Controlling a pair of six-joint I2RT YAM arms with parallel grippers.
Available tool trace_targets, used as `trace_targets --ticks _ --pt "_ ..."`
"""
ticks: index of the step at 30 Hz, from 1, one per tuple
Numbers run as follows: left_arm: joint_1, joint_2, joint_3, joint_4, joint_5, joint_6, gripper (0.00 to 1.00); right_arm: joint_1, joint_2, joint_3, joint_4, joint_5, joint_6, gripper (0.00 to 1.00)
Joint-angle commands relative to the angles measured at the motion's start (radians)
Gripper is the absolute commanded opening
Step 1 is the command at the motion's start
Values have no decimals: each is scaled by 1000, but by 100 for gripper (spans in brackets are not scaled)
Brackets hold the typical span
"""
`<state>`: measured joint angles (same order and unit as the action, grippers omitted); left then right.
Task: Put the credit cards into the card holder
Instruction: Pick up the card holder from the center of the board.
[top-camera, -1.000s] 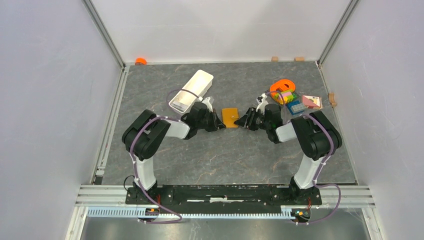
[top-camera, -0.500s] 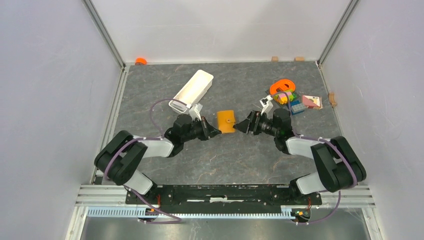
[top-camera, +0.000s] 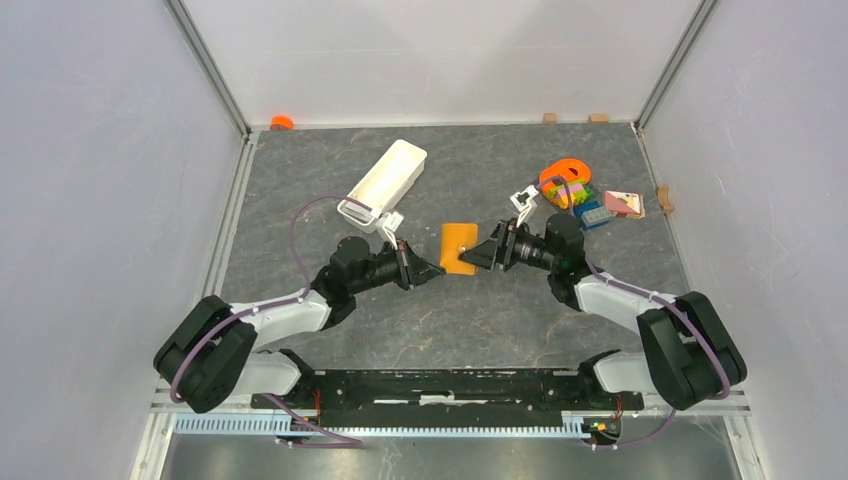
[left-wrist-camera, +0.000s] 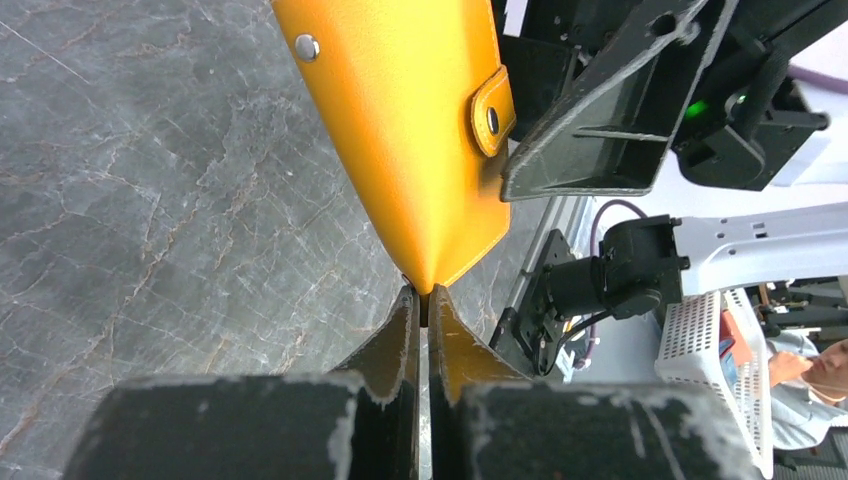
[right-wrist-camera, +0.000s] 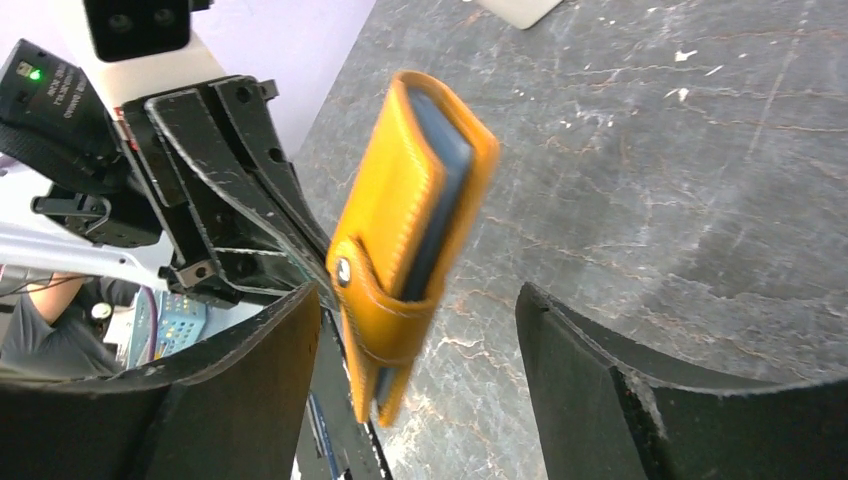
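card holder (top-camera: 459, 247) | orange, folded shut, tab snapped | tilted on edge, hanging above table (top-camera: 420, 320) centre

You've got one card holder (top-camera: 459, 247) at centre frame, one white tray (top-camera: 383, 180) and one orange cap (top-camera: 281, 122) upper left. Upper right: three tan blocks (top-camera: 548, 117) and one toy pile (top-camera: 580, 195). Two arms below: left arm (top-camera: 270, 315), right arm (top-camera: 620, 295).

A dark grey, marbled counter (top-camera: 450, 320) is carrying everything; a long white tray (top-camera: 384, 180) is lying at an angle at the far left; a small orange cap (top-camera: 281, 122) is sitting in the far left corner; at the far right an orange ring (top-camera: 563, 175), coloured blocks (top-camera: 572, 193), a blue piece (top-camera: 594, 214) and flat pink cards (top-camera: 624, 204) are lying close together; small wooden blocks (top-camera: 549, 118) are resting along the far edge.
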<state>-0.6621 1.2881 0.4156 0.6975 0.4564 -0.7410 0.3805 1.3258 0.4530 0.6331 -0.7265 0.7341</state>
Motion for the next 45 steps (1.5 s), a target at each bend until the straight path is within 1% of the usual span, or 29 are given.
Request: trace_targets --ticks 1,2,4,7,8,9,11,12,14,17,19,22,26,27,30,32,34,35,36,37,38,39,40,41,43,45 --pt "-24 -30 -3 -18 18 69 2 18 -36 41 44 -35 34 75" --pt "-29 -34 -3 -24 15 73 2 20 -40 41 50 -38 42 73" --pt "-37 -38 -4 -32 16 78 2 22 -47 43 59 -40 51 62" --pt "-42 -56 5 -52 16 68 3 24 -58 41 61 -42 57 30" --pt "-42 -64 14 -71 17 65 8 24 -62 40 62 -43 56 21" --pt "-42 -78 24 -104 18 64 22 23 -68 40 62 -48 55 12" --pt "-42 -115 44 -166 9 68 45 24 -85 34 73 -57 50 0" --pt "-42 -143 52 -198 -6 66 54 24 -99 29 83 -63 49 0" --pt "-42 -197 56 -231 -33 55 65 23 -125 18 113 -83 49 0" --pt "-42 -273 58 -233 -59 17 78 27 -158 10 161 -130 52 0" --pt "-42 -288 74 -230 -55 -15 82 33 -179 8 189 -161 56 0" --pt "-42 -269 121 -226 -11 -50 83 51 -211 8 227 -200 61 0" --pt "-42 -240 141 -128 39 -123 79 79 -239 13 254 -235 57 0" --pt "-42 -234 140 -103 45 -134 77 85 -242 14 254 -240 53 0" --pt "-42 -220 144 -87 53 -143 65 96 -240 16 245 -251 44 0" --pt "-42 -210 141 -80 58 -148 47 98 -233 17 236 -249 38 0" --pt "-42 -204 134 -72 64 -161 25 97 -231 21 225 -251 35 0" --pt "-42 -206 132 -69 71 -167 18 97 -236 29 192 -250 15 11" --pt "-41 -212 135 -83 78 -165 10 98 -242 44 126 -243 -31 25" --pt "-40 -219 140 -115 81 -155 5 97 -252 64 38 -226 -89 42" --pt "-36 -232 160 -189 81 -140 2 97 -268 98 -108 -189 -179 52" --pt "-32 -242 182 -263 78 -112 2 98 -283 131 -229 -147 -253 59" --pt "-24 -252 217 -388 72 -83 2 97 -298 168 -355 -94 -336 65" --pt "-15 -254 248 -502 73 -47 2 97 -317 197 -446 -44 -387 68" --pt "21 -250 304 -647 122 2 2 97 -351 230 -552 29 -463 76" --pt "65 -235 330 -714 215 14 2 97 -378 254 -627 87 -509 80"
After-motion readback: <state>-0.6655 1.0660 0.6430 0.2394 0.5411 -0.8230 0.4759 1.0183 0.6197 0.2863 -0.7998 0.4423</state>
